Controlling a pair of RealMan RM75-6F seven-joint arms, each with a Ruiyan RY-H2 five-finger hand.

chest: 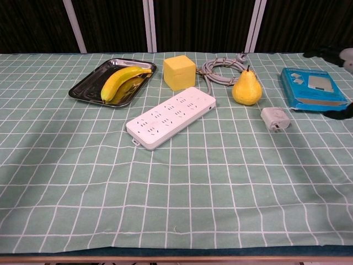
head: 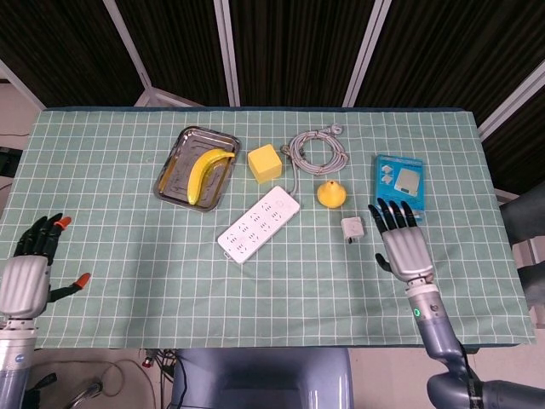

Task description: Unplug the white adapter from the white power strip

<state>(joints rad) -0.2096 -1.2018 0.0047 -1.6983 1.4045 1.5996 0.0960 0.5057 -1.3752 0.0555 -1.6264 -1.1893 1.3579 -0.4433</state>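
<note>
The adapter was lying loose on the cloth, out of the strip and off to the right of it with a clear gap between them. It sat just below the pear. The right hand was just beside the adapter on the side away from the strip, not touching it, fingers spread and holding nothing. In the chest view only dark fingertips showed at the right edge. The left hand was way out to the left of the strip, near the table's edge, also spread wide with nothing in it.

Above the strip there was a yellow block, a coiled cable running down to the strip's top end, and a metal tray with a banana in it. A blue box lay right of the pear, just above the right hand.

Surface was a green cloth with a white grid, draped over the table. Behind it were dark panels with pale frame bars.
</note>
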